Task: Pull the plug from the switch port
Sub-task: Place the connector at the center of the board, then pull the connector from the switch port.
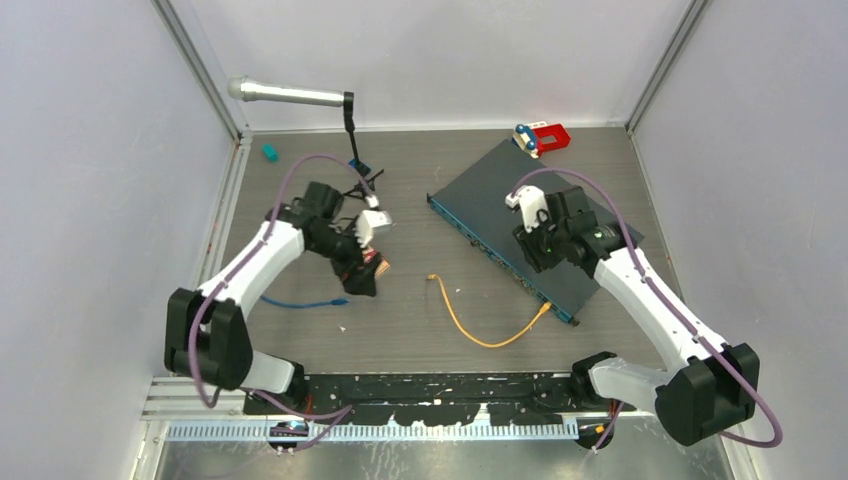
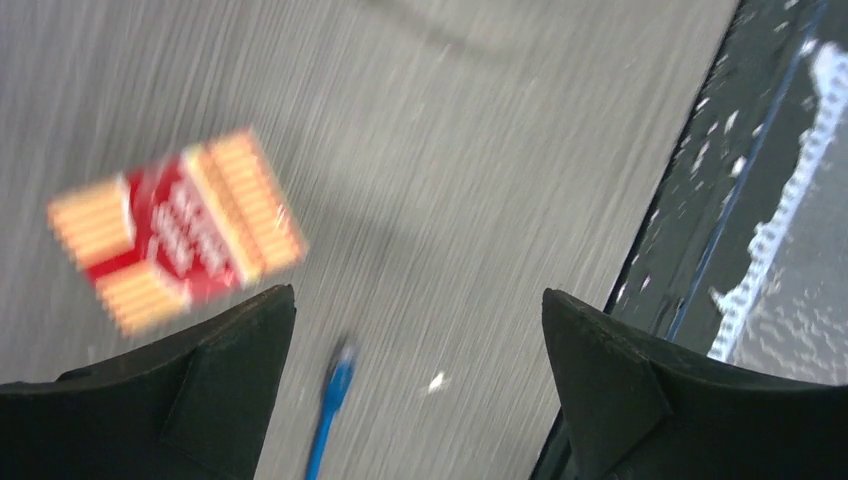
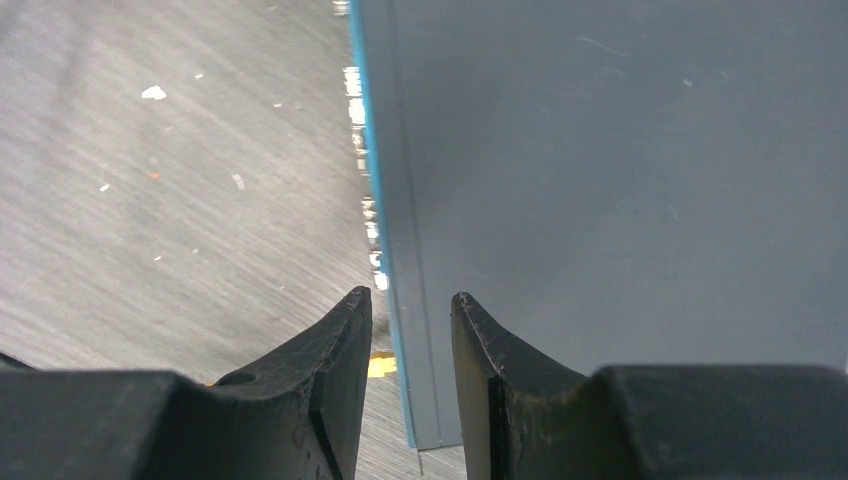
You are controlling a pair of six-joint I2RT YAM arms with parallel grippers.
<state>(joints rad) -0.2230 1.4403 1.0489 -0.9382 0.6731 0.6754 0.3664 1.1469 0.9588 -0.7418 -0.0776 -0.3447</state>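
Note:
The switch [image 1: 520, 215] is a flat dark grey box with a blue front edge, lying at an angle right of centre. An orange cable [image 1: 470, 335] runs across the table, and its plug [image 1: 545, 309] sits in a port near the switch's near end. My right gripper [image 1: 528, 262] hovers over the front edge, narrowly open and empty. In the right wrist view, my right gripper [image 3: 408, 300] straddles the blue edge of the switch [image 3: 620, 180], with the yellow plug [image 3: 382, 366] showing low between the fingers. My left gripper [image 1: 362, 283] is wide open and empty, well left of the switch.
A blue cable [image 1: 300, 301] lies by the left arm; its plug [image 2: 338, 385] shows between the left fingers. A red and orange packet [image 2: 175, 232] lies under the left gripper [image 2: 418, 295]. A microphone [image 1: 290, 95] on a stand, a red toy [image 1: 545, 137] and a small teal piece [image 1: 269, 152] sit at the back.

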